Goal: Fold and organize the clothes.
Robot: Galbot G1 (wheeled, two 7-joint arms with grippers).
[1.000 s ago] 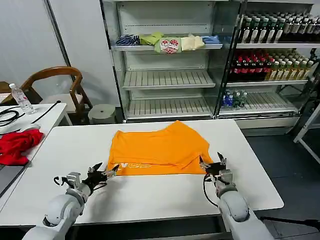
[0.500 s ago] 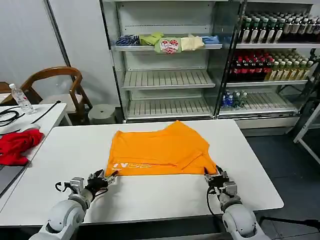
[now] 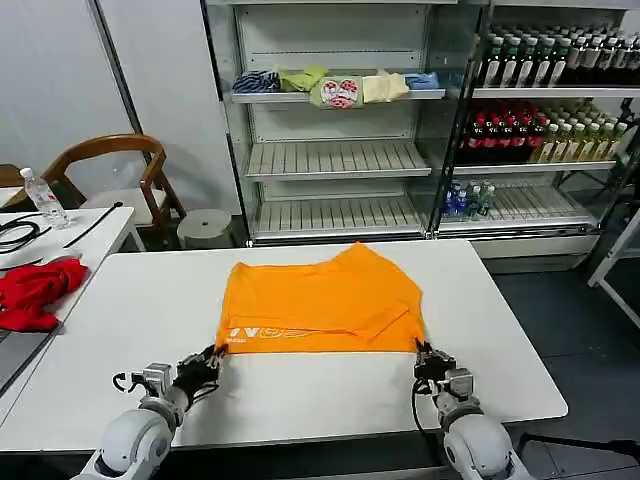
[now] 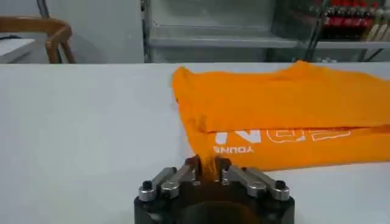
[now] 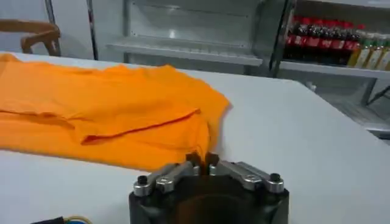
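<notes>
Orange T-shirt [image 3: 320, 300] crosswise, lettering nearest robot.

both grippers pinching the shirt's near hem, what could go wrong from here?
1. The left gripper and right gripper each pinch only a sliver of the orange T-shirt; thin fabric may slip out.
2. The shirt's far edge looks bunched and a sleeve is tucked over, so dragging could worsen the wrinkles.

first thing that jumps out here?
The bright orange T-shirt spread mid-table, white lettering along its near left edge. The left gripper and right gripper each pinch one of its near corners. Behind, a cooler shelf holds small folded clothes.
</notes>
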